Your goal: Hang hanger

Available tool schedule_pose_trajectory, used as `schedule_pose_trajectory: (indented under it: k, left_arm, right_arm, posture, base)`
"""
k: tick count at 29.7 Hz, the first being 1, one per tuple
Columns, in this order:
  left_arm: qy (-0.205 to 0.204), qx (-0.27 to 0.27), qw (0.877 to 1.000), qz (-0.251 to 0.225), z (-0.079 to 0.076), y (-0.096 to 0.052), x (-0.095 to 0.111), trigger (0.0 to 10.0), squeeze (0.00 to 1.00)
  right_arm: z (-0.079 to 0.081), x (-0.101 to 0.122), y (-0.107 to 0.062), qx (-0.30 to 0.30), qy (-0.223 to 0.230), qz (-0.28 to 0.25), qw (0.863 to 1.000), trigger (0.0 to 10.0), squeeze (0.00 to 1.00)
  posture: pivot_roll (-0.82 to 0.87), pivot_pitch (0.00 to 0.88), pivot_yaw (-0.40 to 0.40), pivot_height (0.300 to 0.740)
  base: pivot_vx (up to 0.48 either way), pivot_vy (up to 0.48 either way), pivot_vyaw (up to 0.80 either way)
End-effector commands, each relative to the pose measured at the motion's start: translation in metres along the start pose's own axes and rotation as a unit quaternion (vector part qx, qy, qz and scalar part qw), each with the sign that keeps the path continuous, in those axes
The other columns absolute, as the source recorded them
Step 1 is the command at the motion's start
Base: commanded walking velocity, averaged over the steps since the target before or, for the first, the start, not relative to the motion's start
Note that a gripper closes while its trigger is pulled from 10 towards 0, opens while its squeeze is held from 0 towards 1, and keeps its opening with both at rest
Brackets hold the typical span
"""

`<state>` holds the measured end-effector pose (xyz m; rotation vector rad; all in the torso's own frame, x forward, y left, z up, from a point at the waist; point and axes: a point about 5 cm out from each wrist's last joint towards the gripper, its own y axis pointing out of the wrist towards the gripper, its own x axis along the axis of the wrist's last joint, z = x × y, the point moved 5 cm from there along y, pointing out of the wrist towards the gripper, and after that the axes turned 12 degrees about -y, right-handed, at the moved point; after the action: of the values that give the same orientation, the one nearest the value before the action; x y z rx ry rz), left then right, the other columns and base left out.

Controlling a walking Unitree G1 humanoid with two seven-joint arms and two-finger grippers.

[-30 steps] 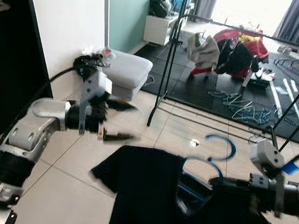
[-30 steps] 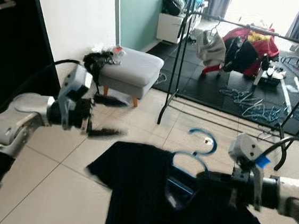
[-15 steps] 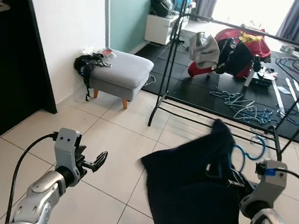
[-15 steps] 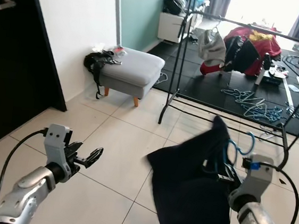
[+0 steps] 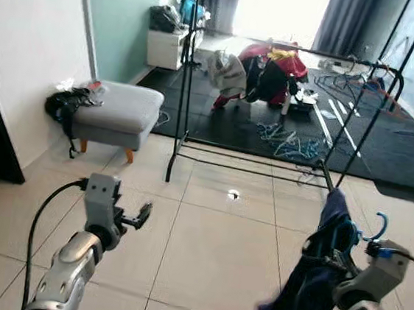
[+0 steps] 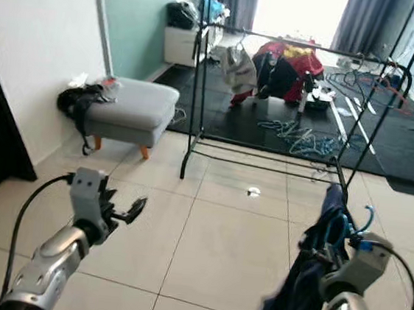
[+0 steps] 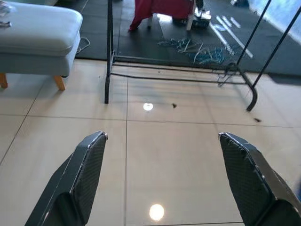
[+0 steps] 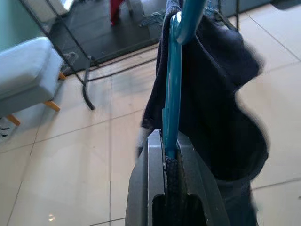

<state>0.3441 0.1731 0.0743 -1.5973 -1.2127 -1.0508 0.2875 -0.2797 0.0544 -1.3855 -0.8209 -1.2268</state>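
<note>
Tiled floor point(image 5: 212, 244), clothes rack point(image 5: 272, 95) ahead; right end effector point(image 8: 171, 155) pinching teal hanger point(image 8: 175, 84) with dark shirt point(image 8: 221, 108); left end effector point(image 7: 164, 174) spread, empty.

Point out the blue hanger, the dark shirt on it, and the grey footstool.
blue hanger point(image 8: 173, 89): right wrist view, its shaft above the claw.
dark shirt point(image 5: 303, 298): left eye view, hanging cloth.
grey footstool point(image 5: 119, 105): left eye view, seat cushion.

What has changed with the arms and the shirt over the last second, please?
The left gripper, raised beside the shirt a second ago, has dropped low with its fingers open and empty. The dark shirt, then spread wide in front, now hangs bunched from the blue hanger. The camera has also swung toward the clothes rack. The right gripper stays shut on the hanger.
</note>
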Motion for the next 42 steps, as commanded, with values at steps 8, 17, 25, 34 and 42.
schedule_pose_trajectory:
  k: [8,17,25,34,42]
  left_arm:
    - [0.017,0.008,1.0,0.003,0.002,0.006,-0.001,10.0,0.0]
    - [0.023,0.021,1.0,0.0,0.004,0.008,0.001,10.0,0.0]
    - [0.025,0.027,0.999,-0.004,0.006,0.01,0.002,10.0,0.0]
    - [0.027,0.035,0.999,-0.008,0.007,0.012,0.004,10.0,0.0]
    - [0.034,0.034,0.999,-0.005,0.008,0.013,0.004,10.0,0.0]
  right_arm:
    - [-0.001,0.015,0.005,-0.002,0.006,-0.036,0.999,10.0,0.0]
    - [0.002,0.018,0.007,0.009,0.014,-0.045,0.999,10.0,0.0]
    - [0.004,0.018,0.009,0.018,0.016,-0.047,0.999,10.0,0.0]
    - [0.008,0.02,0.01,0.034,0.013,-0.052,0.998,10.0,0.0]
    - [0.009,0.021,0.01,0.037,0.017,-0.056,0.998,10.0,0.0]
  posture:
    - [-0.05,0.0,-0.038,0.74]
    - [-0.05,0.0,-0.036,0.74]
    - [-0.05,0.0,-0.039,0.74]
    - [-0.05,0.0,-0.04,0.74]
    - [-0.05,0.0,-0.031,0.74]
  base:
    - [0.397,0.0,0.0]
    - [0.396,0.0,0.0]
    - [0.396,0.0,0.0]
    - [0.389,0.0,0.0]
    - [0.389,0.0,0.0]
